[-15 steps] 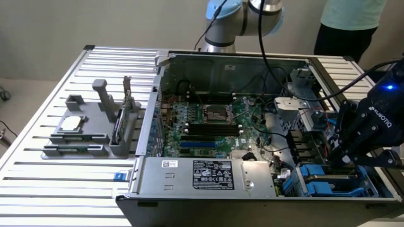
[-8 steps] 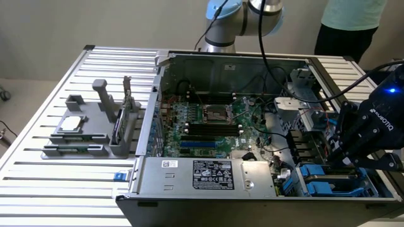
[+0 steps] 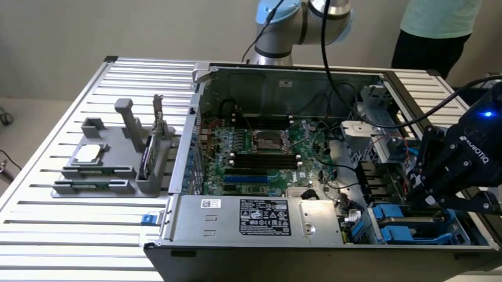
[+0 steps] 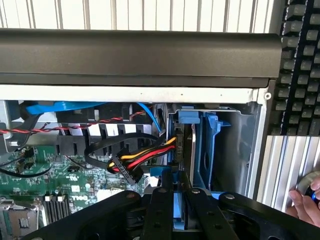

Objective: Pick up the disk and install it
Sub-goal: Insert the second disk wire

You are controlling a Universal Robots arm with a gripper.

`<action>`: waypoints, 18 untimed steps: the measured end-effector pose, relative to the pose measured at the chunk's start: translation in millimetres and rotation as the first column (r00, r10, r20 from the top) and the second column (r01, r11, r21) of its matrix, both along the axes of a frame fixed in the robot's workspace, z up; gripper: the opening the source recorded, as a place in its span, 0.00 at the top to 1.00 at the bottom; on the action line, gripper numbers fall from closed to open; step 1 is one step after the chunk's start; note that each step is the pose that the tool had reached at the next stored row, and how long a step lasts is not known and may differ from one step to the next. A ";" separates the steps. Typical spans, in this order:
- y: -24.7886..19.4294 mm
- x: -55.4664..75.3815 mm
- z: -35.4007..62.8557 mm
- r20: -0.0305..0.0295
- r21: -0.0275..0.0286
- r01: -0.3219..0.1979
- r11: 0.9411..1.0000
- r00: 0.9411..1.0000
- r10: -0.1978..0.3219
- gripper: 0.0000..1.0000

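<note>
Sitting on a slatted metal table [image 3: 47, 235], an open computer case [image 3: 274, 76] takes up most of the exterior view, green motherboard [image 3: 259, 153] exposed and a power supply box [image 3: 259, 216] along the near wall. The black gripper [image 3: 427, 202] hangs over the drive bay corner at the exterior view's right. Jaws stand narrow, clamped on the edge of the disk [image 4: 181, 220], a thin silver-grey slab in its blue carrier, seen edge-on in the wrist view. The disk runs straight out from between the jaws into the blue drive bay [image 4: 207, 145], standing on edge inside it; how deep it is seated I cannot tell. Just beside the jaws, on the motherboard side, a bundle of red, yellow and black power wires [image 4: 137, 162] ends in a black plug. Well away from the jaws, a grey parts holder [image 3: 110, 158] sits on the table. A person's hand [image 4: 307, 202] holds a round device over the table slats outside the case wall.
</note>
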State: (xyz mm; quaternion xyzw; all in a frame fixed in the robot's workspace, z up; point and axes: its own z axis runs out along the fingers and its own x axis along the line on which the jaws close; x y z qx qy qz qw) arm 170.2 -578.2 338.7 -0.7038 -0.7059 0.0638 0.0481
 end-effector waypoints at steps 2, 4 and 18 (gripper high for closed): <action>-1.5 0.0 -0.1 0.000 0.003 -0.001 1.000 1.000 0.001 0.84; -2.7 0.0 -0.4 0.000 0.007 -0.002 1.000 1.000 0.002 0.84; -8.5 0.4 -2.4 0.000 0.038 -0.009 0.999 1.000 0.009 0.84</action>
